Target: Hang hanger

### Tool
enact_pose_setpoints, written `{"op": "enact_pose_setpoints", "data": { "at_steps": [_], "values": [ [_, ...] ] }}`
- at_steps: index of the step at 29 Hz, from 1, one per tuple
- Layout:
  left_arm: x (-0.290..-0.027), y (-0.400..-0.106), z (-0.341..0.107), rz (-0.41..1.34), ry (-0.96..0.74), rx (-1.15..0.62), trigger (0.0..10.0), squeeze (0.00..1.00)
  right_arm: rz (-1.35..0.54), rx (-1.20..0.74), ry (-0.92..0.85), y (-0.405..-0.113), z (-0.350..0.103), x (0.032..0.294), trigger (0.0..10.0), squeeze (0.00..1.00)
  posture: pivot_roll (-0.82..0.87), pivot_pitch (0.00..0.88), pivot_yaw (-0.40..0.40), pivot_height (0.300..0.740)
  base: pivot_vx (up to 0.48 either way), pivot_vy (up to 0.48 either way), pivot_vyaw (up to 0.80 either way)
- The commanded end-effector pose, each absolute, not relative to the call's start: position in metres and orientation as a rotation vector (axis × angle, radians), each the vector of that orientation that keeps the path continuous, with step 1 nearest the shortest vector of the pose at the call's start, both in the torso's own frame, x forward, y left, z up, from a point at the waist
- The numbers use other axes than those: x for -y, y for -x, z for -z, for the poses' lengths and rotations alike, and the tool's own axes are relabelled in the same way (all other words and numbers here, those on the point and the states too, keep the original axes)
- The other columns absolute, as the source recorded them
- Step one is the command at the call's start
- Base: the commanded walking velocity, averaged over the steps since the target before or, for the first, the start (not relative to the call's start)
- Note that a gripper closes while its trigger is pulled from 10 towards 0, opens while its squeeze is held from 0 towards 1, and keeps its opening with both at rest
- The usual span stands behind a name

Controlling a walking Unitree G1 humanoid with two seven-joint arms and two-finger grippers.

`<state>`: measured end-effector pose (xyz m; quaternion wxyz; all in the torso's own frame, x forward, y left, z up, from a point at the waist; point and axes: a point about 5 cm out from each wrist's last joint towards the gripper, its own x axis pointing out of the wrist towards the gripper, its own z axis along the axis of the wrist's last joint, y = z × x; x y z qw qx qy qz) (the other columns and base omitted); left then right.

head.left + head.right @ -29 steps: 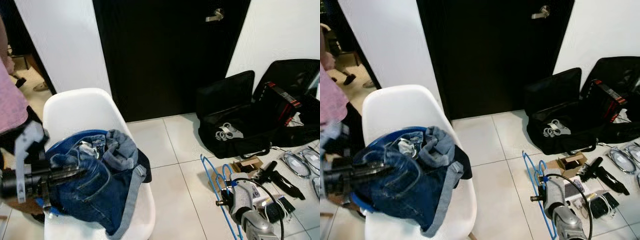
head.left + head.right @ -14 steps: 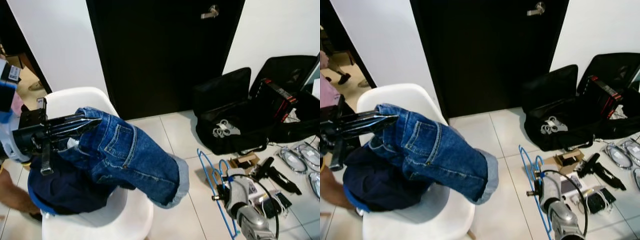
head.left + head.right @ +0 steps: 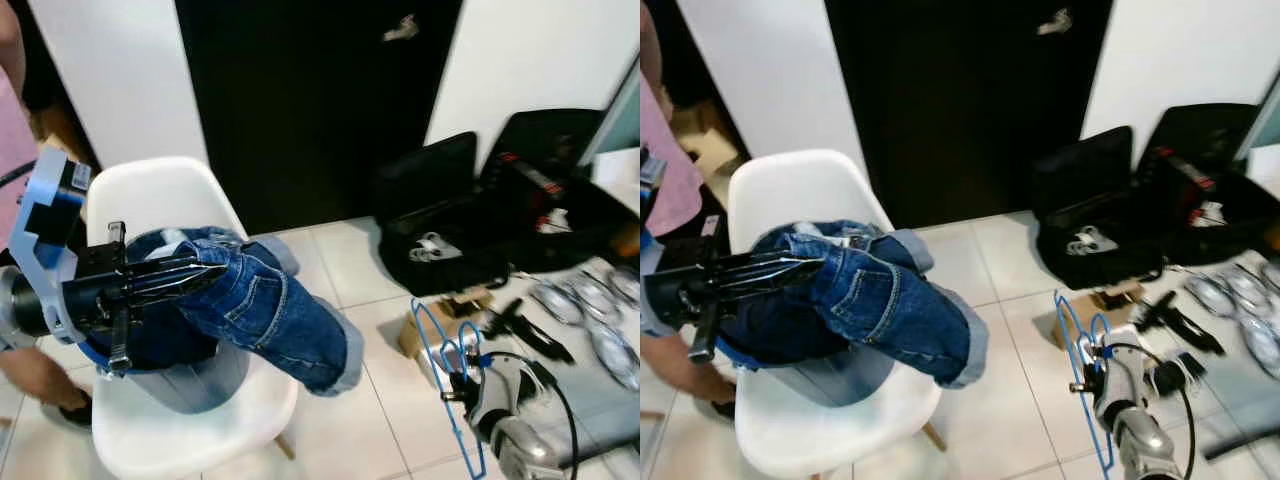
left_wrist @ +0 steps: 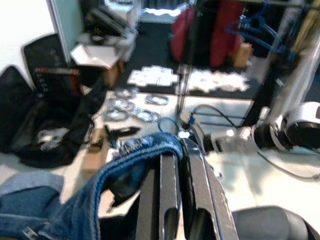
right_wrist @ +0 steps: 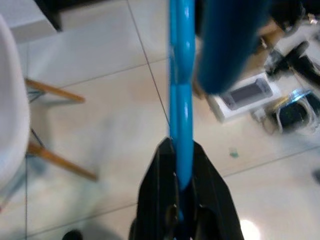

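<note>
My left gripper (image 3: 215, 272) is shut on a pair of blue denim shorts (image 3: 270, 310) and holds them just above the seat of a white chair (image 3: 160, 200). One cuffed leg droops over the chair's right edge. In the left wrist view the denim (image 4: 115, 175) drapes over the black fingers (image 4: 170, 170). Low on the right, my right gripper (image 3: 462, 378) is shut on a blue wire hanger (image 3: 440, 340) that stands upright over the tiled floor. The right wrist view has the blue hanger bar (image 5: 181, 75) running straight out from between the fingers (image 5: 160, 165).
A black door (image 3: 300, 100) is behind the chair. An open black bag (image 3: 450, 220), a small box and several cables lie on the floor at right. A person in pink (image 3: 15, 120) stands at left, a foot (image 3: 40, 375) by the chair. A clothes rack with blue hangers (image 4: 255, 25) stands farther off.
The left gripper has lifted the denim shorts off the chair seat, then brought them a little lower. The camera has shifted. The right gripper still holds the hanger.
</note>
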<state>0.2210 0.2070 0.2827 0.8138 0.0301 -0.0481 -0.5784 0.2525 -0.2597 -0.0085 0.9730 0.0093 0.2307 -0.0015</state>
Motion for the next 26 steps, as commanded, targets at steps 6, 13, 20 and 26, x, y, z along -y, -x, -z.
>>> {"op": "enact_pose_setpoints", "data": {
  "at_steps": [6,13,20,26],
  "values": [
    [-0.204,-0.221,-0.282,1.261,-0.048,0.121,10.0,0.0,0.03,-0.536,-0.048,-0.236,0.023,0.262,10.0,0.0,-0.04,0.044,0.014,0.74,-0.48,0.0,0.0],
    [-0.204,-0.225,-0.278,1.228,-0.046,0.126,10.0,0.0,0.04,-0.572,-0.045,-0.23,0.026,0.269,10.0,0.0,-0.04,0.05,0.01,0.74,-0.411,0.0,-0.68],
    [-0.236,-0.284,-0.296,0.68,-0.102,0.291,10.0,0.0,0.038,-0.551,-0.046,-0.235,0.021,0.272,10.0,0.0,-0.04,0.053,0.007,0.74,0.0,0.0,-0.69],
    [-0.232,-0.287,-0.303,0.703,-0.094,0.341,10.0,0.0,0.026,-0.54,-0.039,-0.239,0.019,0.269,10.0,0.0,-0.04,0.052,0.009,0.74,0.0,0.0,-0.29]
  ]
}}
